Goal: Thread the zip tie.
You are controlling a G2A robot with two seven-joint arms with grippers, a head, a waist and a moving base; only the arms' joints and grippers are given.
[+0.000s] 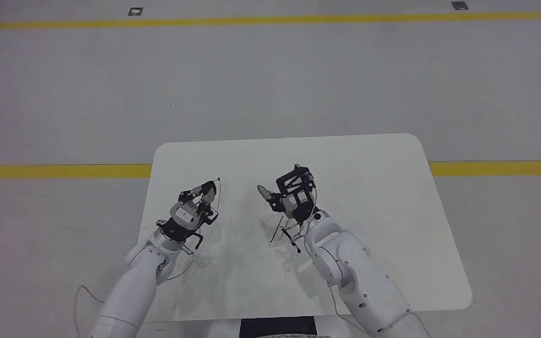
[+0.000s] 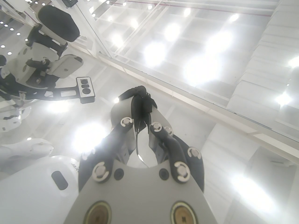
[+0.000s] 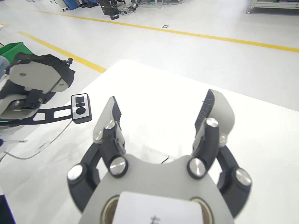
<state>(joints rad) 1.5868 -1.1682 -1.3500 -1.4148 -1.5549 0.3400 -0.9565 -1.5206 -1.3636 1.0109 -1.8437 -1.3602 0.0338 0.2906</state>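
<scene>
The left gripper (image 2: 139,95) is held above the left part of the white worktop (image 1: 380,186) and is turned up toward the ceiling. Its fingers (image 2: 118,115) are pressed together on the zip tie (image 2: 137,134), a thin black strap. The strap is pinched at the fingertips and is led back down the narrow gap between them toward the palm, where its loose end is seen. In the top view, a short length of the strap is seen as a fine dark line standing out from the fingertips toward the far side of the worktop. To the right, the right gripper (image 3: 161,109) is held over the middle of the worktop, facing the left one across a gap. Its fingers are spread wide, and bare worktop is seen between them. The zip tie is kept apart from these fingers and is touched by neither. A green bin (image 3: 12,48) is seen on the floor beyond the worktop's left edge, and its contents cannot be made out.
</scene>
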